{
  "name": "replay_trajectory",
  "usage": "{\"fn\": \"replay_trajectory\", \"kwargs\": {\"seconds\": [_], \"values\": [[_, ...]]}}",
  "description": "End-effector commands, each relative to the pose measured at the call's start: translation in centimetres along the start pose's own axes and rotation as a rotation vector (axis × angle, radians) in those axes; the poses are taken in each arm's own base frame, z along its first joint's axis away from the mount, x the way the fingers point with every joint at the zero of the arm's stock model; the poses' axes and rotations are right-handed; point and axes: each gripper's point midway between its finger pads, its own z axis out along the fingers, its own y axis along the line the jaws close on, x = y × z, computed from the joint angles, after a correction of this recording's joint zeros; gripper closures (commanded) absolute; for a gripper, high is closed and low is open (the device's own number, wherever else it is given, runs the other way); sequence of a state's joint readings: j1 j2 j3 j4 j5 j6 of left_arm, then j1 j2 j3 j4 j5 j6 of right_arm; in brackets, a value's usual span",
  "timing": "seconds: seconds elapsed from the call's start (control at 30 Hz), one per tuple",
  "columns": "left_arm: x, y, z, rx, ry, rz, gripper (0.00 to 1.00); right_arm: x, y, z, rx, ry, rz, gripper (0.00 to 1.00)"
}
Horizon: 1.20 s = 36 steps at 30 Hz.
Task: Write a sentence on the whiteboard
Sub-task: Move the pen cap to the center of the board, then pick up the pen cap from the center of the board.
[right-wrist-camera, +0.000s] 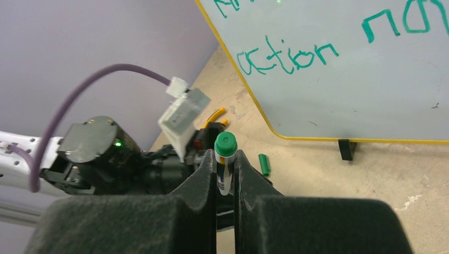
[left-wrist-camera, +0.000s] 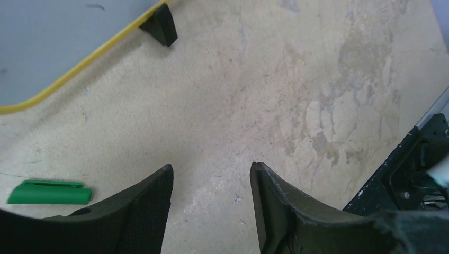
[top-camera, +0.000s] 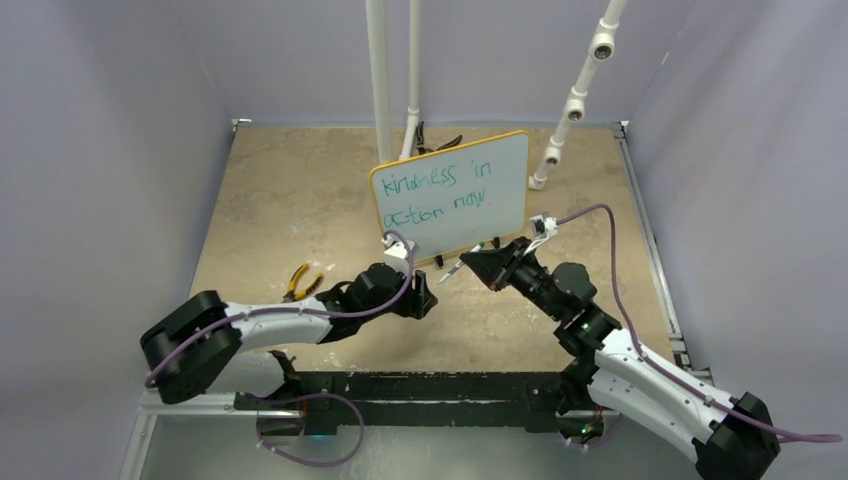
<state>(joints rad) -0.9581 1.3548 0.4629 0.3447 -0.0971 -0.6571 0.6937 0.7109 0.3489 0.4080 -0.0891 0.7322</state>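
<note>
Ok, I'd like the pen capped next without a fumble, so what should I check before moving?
1. Writing finished: the sentence "kindness in action now" stands on the whiteboard. Ok.
2. Marker secured: clamped between the fingers of the right gripper. Ok.
3. Marker off the board: held in front of it, apart. Ok.
4. Left gripper free: open, nothing in it. Ok.
5. Green cap located: lying on the table near the whiteboard. Ok.
6. Bare tip pointing where the cap can go on: cannot tell.
</note>
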Motion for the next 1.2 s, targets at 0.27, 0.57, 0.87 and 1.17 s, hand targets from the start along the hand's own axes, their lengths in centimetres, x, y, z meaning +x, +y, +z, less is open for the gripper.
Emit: {"fn": "replay_trajectory", "kwargs": {"seconds": [0.27,0.57,0.87,1.17], "values": [[-5.4,3.9,-3.3,-0.181,-0.109,0.198,0.55,-3.2,1.4,-0.5,0.000,-0.089,-0.050,0.99],[-6.7,5.9,-0.9,-0.182,-0.100,0.202,0.53,-3.3,1.4,-0.8,0.010,-0.086,-0.052,0.99],[-5.3,7.4,-0.4,-0.233,-0.040,0.197,0.50,-3.6,1.4,-1.2,0.018,-0.095,-0.051,0.99],[-3.0,7.9,-0.7,-0.208,-0.011,0.184,0.49,-3.5,1.4,-1.3,0.017,-0.094,-0.051,0.99]]}}
